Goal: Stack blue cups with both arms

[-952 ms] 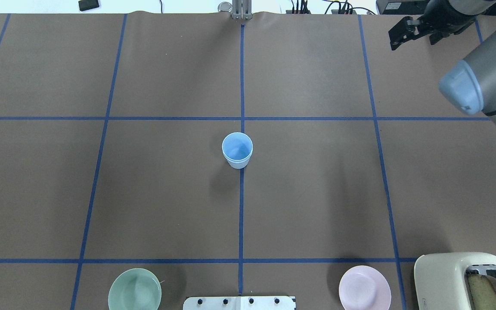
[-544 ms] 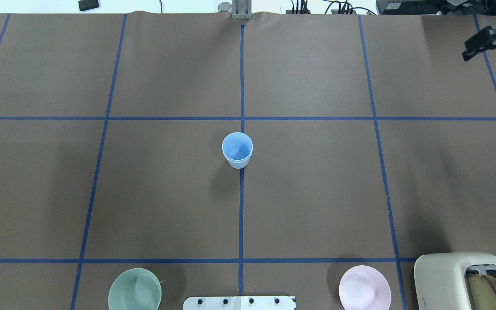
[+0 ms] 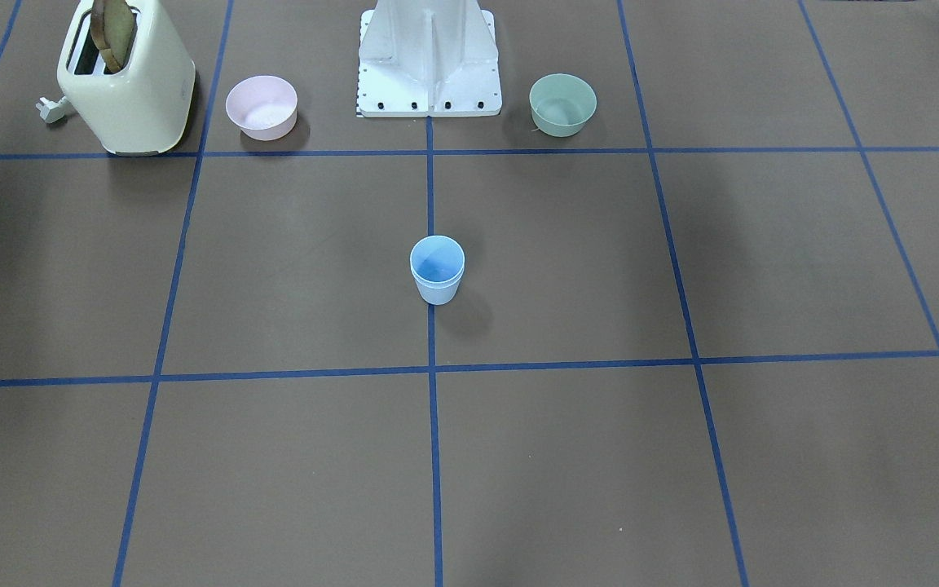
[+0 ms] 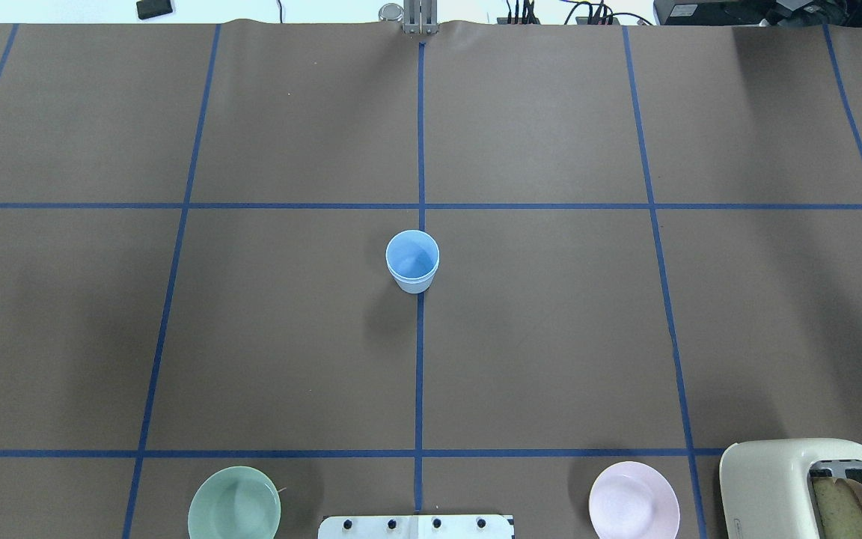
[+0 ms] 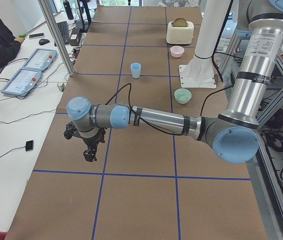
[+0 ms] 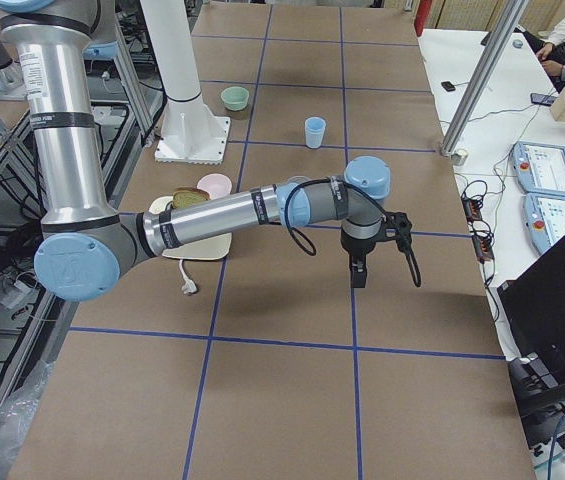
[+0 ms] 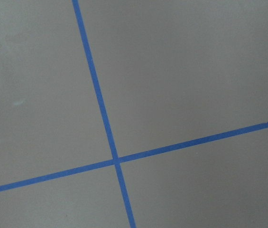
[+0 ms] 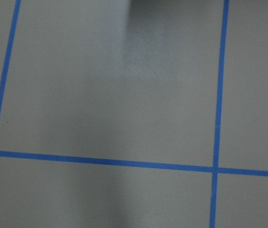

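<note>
Brown bench [image 4: 551, 337] gridded with blue tape [image 4: 420, 150]; the blue cups [image 4: 412, 262] stand nested, upright, at its centre on the middle line. Far off, left hand [image 5: 89, 154] and right hand [image 6: 358, 277] hover; I cannot tell whether either is clenched.

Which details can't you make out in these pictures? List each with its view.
Toaster: cut off by the overhead view's corner.
Blue cups: the upper cup hides the lower one's inside, every view.
Left hand and right hand: whether either is clenched, every view.
</note>
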Controlling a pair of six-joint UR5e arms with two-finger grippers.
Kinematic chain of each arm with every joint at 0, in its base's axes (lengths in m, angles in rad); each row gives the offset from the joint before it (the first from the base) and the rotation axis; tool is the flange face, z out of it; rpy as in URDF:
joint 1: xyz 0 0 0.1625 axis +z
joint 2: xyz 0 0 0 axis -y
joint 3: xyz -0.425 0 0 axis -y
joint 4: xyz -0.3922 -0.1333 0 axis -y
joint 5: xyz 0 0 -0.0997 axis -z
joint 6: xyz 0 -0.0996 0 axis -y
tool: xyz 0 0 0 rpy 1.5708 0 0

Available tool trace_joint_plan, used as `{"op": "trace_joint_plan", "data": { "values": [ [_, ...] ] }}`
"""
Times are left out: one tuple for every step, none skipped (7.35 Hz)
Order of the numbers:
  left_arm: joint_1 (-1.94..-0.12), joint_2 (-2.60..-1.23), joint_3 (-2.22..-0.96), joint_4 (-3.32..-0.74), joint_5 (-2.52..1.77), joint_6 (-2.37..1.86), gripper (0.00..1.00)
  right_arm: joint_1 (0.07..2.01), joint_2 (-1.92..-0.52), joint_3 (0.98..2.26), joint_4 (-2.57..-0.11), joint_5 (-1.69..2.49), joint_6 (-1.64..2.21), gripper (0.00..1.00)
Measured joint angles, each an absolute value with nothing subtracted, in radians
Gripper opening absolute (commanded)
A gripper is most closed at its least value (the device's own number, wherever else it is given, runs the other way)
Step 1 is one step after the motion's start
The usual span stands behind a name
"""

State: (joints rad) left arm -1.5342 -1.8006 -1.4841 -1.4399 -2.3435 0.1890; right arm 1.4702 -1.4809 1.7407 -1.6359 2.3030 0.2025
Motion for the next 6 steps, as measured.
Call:
{"op": "trace_joint_plan", "data": {
  "values": [
    [-1.541,-1.789,-1.479,-1.441,-2.344,0.191,0.98,1.479,-1.511,1.743,-1.635,2.306,0.192,1.0],
    [-1.545,-1.778,-1.479,-1.442,-2.345,0.192,0.98,1.483,-1.526,1.743,-1.634,2.307,0.187,1.0],
    [-1.548,-1.766,-1.481,-1.443,-2.345,0.193,0.98,1.484,-1.531,1.74,-1.633,2.307,0.186,1.0],
    [-1.549,-1.758,-1.482,-1.443,-2.345,0.194,0.98,1.484,-1.533,1.739,-1.633,2.307,0.187,1.0],
    [-1.549,-1.755,-1.483,-1.443,-2.345,0.195,0.98,1.485,-1.533,1.739,-1.634,2.307,0.188,1.0],
    [-1.549,-1.753,-1.483,-1.443,-2.345,0.196,0.98,1.485,-1.533,1.739,-1.634,2.307,0.189,1.0]
  ]
}}
